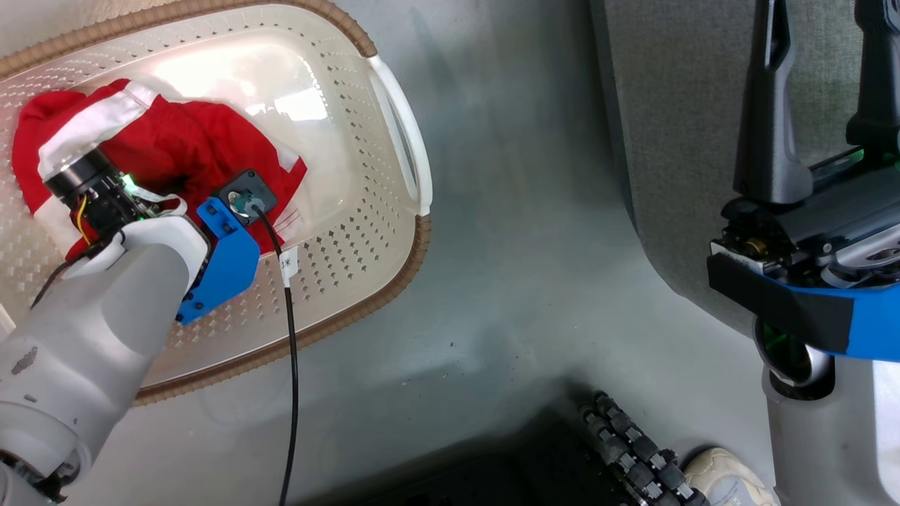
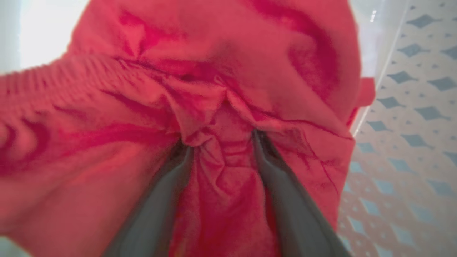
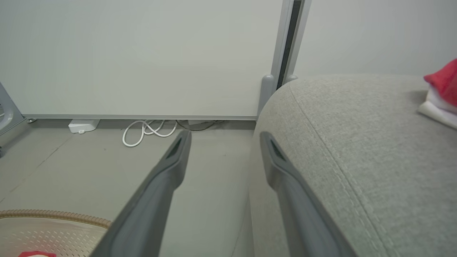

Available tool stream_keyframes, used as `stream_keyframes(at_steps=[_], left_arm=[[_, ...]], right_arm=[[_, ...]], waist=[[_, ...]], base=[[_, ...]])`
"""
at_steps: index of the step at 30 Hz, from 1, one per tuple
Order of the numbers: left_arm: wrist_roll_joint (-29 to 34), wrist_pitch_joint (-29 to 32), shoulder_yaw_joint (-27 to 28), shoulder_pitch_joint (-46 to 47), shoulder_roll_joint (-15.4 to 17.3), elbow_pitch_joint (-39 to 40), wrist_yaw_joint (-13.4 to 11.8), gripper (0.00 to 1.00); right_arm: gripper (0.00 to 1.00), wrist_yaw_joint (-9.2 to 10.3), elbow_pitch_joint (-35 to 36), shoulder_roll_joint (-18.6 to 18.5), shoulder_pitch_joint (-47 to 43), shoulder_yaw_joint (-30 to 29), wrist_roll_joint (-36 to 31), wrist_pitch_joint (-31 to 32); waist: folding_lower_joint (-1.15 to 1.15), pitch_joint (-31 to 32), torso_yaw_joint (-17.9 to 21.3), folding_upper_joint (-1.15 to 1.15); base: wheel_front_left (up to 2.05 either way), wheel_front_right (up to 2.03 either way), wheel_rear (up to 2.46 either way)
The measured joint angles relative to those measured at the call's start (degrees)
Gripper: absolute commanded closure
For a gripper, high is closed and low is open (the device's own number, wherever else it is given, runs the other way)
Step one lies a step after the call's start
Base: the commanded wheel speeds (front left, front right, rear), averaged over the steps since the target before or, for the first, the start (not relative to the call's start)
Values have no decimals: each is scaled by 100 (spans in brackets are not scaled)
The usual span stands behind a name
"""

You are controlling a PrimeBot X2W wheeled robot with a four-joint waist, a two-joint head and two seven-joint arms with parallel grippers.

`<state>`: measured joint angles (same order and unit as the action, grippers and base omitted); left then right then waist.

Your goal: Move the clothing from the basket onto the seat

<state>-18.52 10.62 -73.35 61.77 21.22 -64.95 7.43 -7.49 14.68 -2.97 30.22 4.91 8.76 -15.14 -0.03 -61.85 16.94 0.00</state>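
In the head view the left gripper is hidden under its own wrist. Close up, its fingers stand wide apart, sunk into the one heap of clothing in the basket, a fold bunched between them, perhaps not pinched. The right gripper hangs spread and empty beside the seat. One more red piece, cut off by the frame, lies on it.

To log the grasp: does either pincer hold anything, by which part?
Nothing yet. The open left pincer straddles a fold of the red fabric garment; the right pincer is open, empty.
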Motion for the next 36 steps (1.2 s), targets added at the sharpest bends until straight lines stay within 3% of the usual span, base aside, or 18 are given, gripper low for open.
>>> stream_keyframes(at_steps=[1,11,19,29,36], left_arm=[[55,-34,0,18,-11,-31,1,100],[191,-169,1,57,-145,-240,-5,100],[-88,-765,-2,17,-410,-212,0,100],[-801,-2070,146,-132,-950,-298,0,100],[-1187,-2498,456,-386,-1230,-344,0,100]], right_arm=[[0,0,1,0,0,-8,-3,0],[0,0,19,1,13,-48,-41,0],[0,0,-164,1,15,-110,-77,0],[0,0,-615,4,-210,-252,-352,0],[0,0,-883,-5,-562,-314,-455,0]], waist=[[0,-5,-8,0],[3,119,-71,0],[3,500,-215,0],[3,1481,-604,-1],[3,2333,-862,0]], base=[[0,0,0],[0,0,0],[0,0,0],[0,0,0],[0,0,0]])
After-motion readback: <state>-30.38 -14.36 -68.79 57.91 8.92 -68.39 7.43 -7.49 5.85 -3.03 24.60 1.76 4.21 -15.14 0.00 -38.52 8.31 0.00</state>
